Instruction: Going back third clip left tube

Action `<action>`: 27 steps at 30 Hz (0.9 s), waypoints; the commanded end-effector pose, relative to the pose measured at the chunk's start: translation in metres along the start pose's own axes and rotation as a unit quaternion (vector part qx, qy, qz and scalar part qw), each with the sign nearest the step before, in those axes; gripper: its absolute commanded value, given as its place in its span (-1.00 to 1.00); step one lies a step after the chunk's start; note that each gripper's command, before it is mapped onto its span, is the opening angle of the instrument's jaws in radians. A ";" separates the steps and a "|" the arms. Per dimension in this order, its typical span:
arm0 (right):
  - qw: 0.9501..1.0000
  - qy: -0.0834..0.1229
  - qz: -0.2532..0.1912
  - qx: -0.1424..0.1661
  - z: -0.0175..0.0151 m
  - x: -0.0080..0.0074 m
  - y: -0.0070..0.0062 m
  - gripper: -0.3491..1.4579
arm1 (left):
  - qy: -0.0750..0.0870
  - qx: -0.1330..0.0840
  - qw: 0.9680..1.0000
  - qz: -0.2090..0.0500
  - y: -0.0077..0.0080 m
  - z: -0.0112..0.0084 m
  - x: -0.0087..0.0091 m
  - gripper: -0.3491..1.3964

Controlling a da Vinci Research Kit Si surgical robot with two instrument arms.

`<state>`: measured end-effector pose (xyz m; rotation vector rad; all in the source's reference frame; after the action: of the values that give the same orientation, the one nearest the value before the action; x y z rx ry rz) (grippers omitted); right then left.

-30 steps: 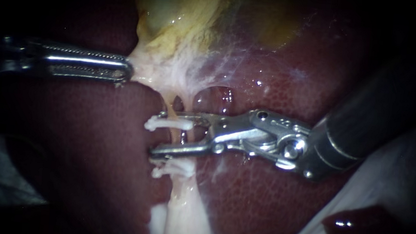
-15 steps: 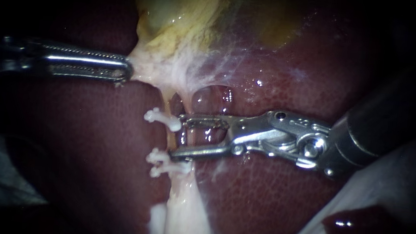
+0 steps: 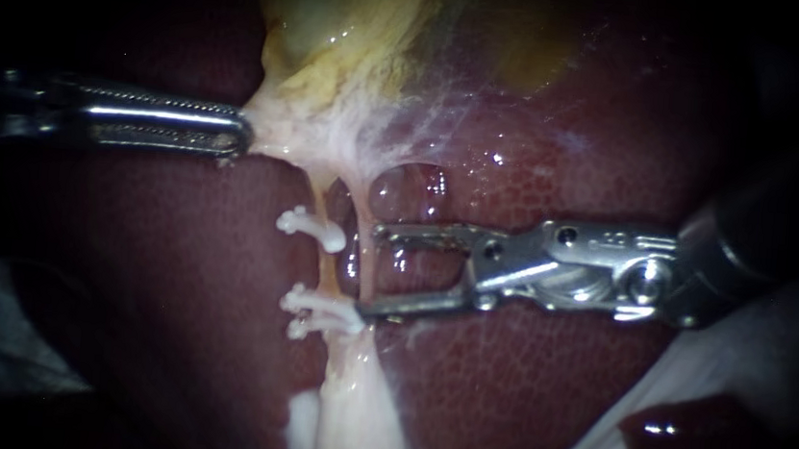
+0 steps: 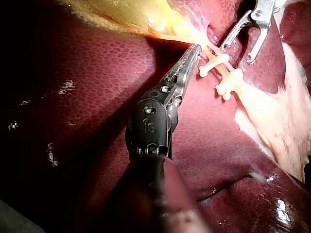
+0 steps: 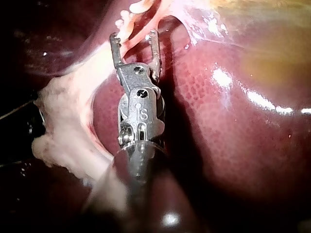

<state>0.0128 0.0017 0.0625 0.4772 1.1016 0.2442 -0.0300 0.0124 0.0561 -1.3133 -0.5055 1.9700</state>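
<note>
A thin pale tube point(image 3: 326, 264) runs down from the gallbladder point(image 3: 357, 47) across the liver point(image 3: 502, 378). One white clip point(image 3: 314, 230) sits across it higher up, and two more white clips point(image 3: 319, 312) lie close together lower down. My right instrument point(image 3: 371, 270) has its jaws open and empty, their tips just right of the tube between the clips. My left instrument point(image 3: 238, 135) is shut on whitish tissue at the gallbladder's lower end, pulling it left. In the left wrist view the clips point(image 4: 221, 73) lie just ahead of my left instrument point(image 4: 193, 50). The right wrist view shows my right instrument's point(image 5: 134, 39) open jaws.
Dark red liver point(image 3: 168, 330) surrounds the tube on both sides. Whitish fatty tissue point(image 3: 343, 432) spreads out below the clips. A pale sheet of tissue point(image 3: 745, 351) lies under my right instrument's shaft.
My right instrument has drawn back to the right, off the tube, with its jaws open. The upper clip stays on the tube. My left instrument has held still.
</note>
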 end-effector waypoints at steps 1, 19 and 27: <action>1.000 -0.001 -0.013 -0.002 -0.0010 0.0003 -0.0003 -0.06 | 0.000 -0.001 1.000 0.000 0.0000 0.0000 0.0001 -1.00; 0.998 -0.007 -0.069 -0.008 -0.0097 0.0029 -0.0011 -0.06 | 0.000 0.001 1.000 0.000 -0.0001 0.0000 0.0001 -1.00; 0.998 -0.008 -0.069 -0.007 -0.0100 0.0028 -0.0012 -0.06 | 0.001 0.003 1.000 0.000 -0.0014 0.0014 -0.0002 -1.00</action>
<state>0.0049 0.0043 0.0561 0.3882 1.1110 0.1285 -0.0309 0.0133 0.0580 -1.3140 -0.4968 1.9702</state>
